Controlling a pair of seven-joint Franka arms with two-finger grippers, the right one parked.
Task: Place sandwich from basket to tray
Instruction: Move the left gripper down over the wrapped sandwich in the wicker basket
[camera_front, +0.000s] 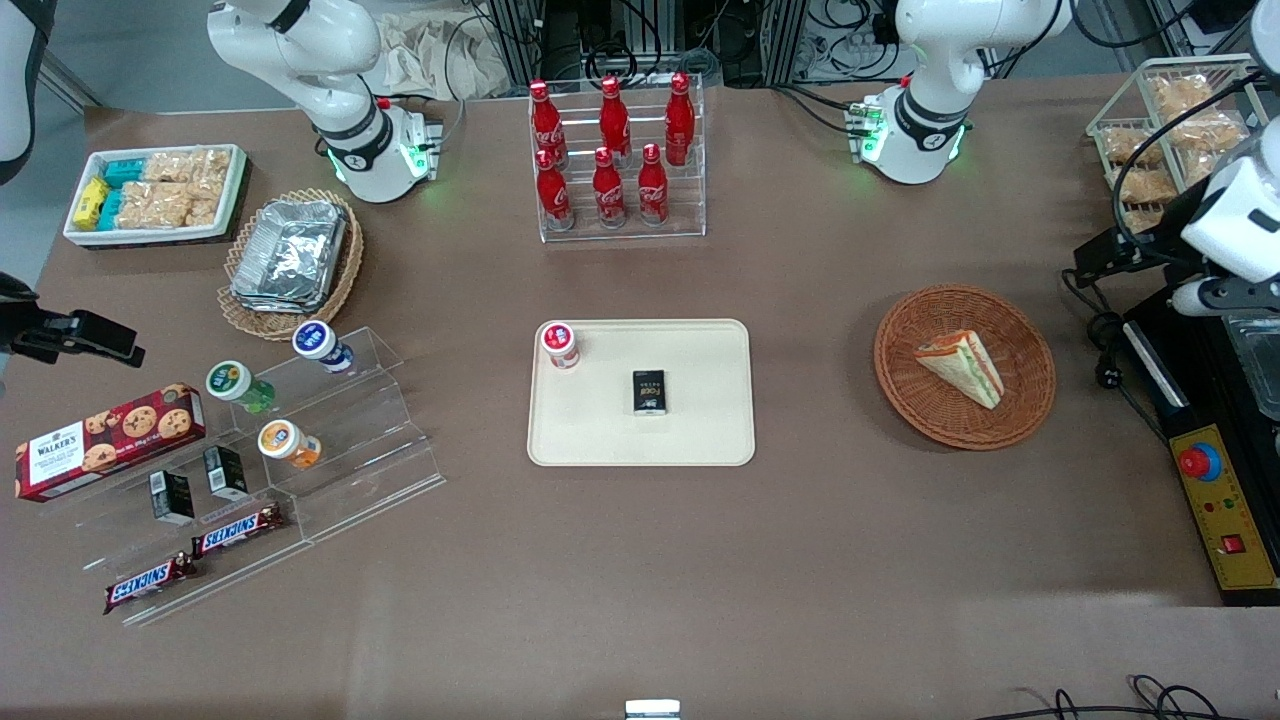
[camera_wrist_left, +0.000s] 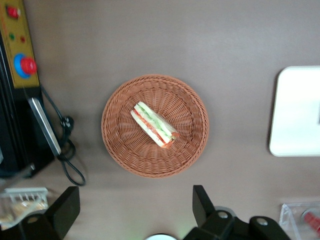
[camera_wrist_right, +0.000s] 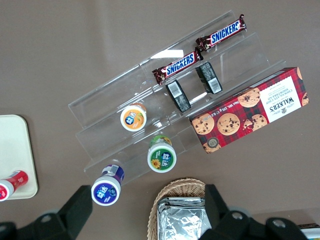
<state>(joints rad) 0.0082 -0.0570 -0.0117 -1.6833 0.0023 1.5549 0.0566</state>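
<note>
Sandwich in basket, tray apart, gripper raised with fingers spread.

Front view: sandwich lies in the round brown basket, at 3 o'clock from the cream tray; tray carries a red-capped bottle and a small black box. Left wrist view: gripper hangs above the table, its dark fingers wide apart and holding nothing, the sandwich at basket centre. Right wrist view: candy bars and a cookie box on a clear stand.
</note>
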